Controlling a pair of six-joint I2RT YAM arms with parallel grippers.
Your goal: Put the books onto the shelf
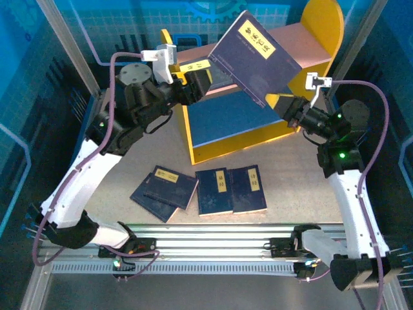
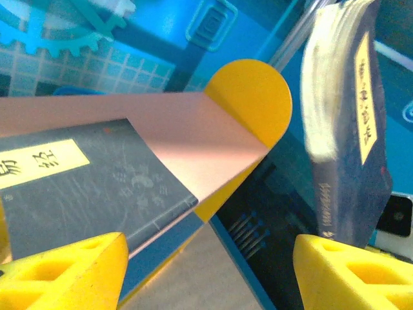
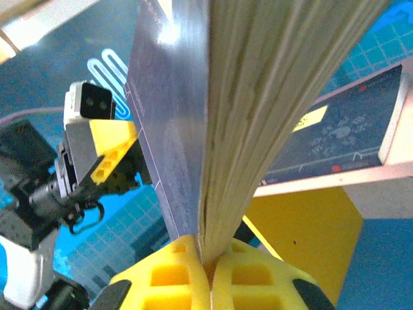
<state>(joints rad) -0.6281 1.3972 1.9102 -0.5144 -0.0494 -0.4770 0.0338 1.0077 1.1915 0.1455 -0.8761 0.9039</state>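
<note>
Raised book (image 1: pixel 255 55) partly hides the shelf (image 1: pixel 322 26).

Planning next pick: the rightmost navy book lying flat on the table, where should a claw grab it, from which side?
The rightmost thin dark navy-blue book: grip its right long edge, coming in low from the right. It lies flat on the grey table, and its left edge butts against the neighbouring navy book, so only the right and short edges are free. Likely needs tipping up.

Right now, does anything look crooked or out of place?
One navy book hangs tilted above the shelf, pinched at one edge by the right fingers. Two books on the table lie overlapped, askew.
</note>
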